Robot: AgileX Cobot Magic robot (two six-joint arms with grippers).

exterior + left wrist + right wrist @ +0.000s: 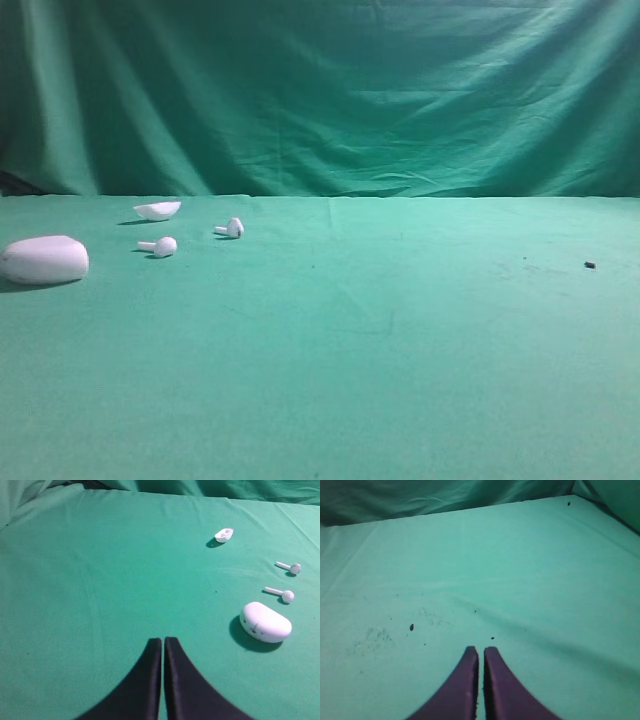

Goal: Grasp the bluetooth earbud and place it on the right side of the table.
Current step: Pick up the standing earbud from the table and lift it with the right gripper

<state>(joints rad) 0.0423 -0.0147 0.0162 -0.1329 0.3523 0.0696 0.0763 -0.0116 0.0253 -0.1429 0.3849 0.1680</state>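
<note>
Watching remotely, I saw both bluetooth earbuds (160, 245) lying left on the table (400, 350); left gripper (163, 641) and right gripper (480, 651) seemingly pressed closed, empty.

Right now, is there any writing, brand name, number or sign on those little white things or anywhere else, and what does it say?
No readable text anywhere.
White oval case: a small dark mark on its front, too small and blurred to read.
Two earbuds: plain white, no lettering visible.
White shell: no lettering visible.
Green table cloth: only dark specks, no print.
</note>
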